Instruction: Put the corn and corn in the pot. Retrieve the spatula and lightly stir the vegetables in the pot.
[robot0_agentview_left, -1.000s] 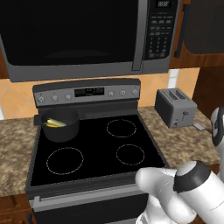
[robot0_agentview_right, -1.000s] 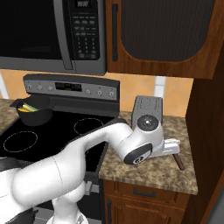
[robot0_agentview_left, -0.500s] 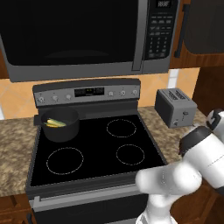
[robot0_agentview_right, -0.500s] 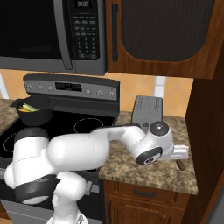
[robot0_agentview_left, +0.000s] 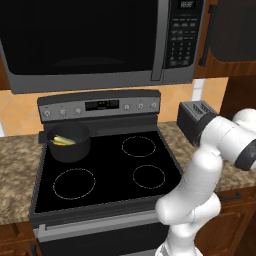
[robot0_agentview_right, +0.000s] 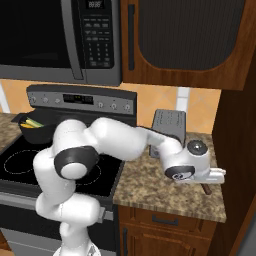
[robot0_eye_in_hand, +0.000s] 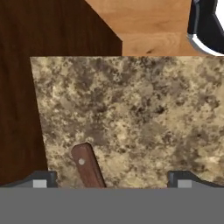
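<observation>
Corn in, spatula next

Corn (robot0_agentview_left: 62, 140) already lies in the pot (robot0_agentview_left: 69, 144), which sits on the back left burner of the stove (robot0_agentview_left: 107, 172); yellow cobs show over its rim from both base cameras. That half of the job looks finished.

What remains is the spatula and the stirring. The arm reaches far right, over the counter (robot0_agentview_right: 165, 185) past the toaster (robot0_agentview_right: 169, 125), with the hand (robot0_agentview_right: 216, 175) low above the granite near the counter's right edge. Its fingers are spread wide and pinch nothing. In the hand view a brown wooden handle (robot0_eye_in_hand: 88, 165) lies on the counter between the spread tips, nearer one of them; I take it for the spatula, though its blade is hidden. It is not yet gripped, and the pot stands well apart from it.
</observation>
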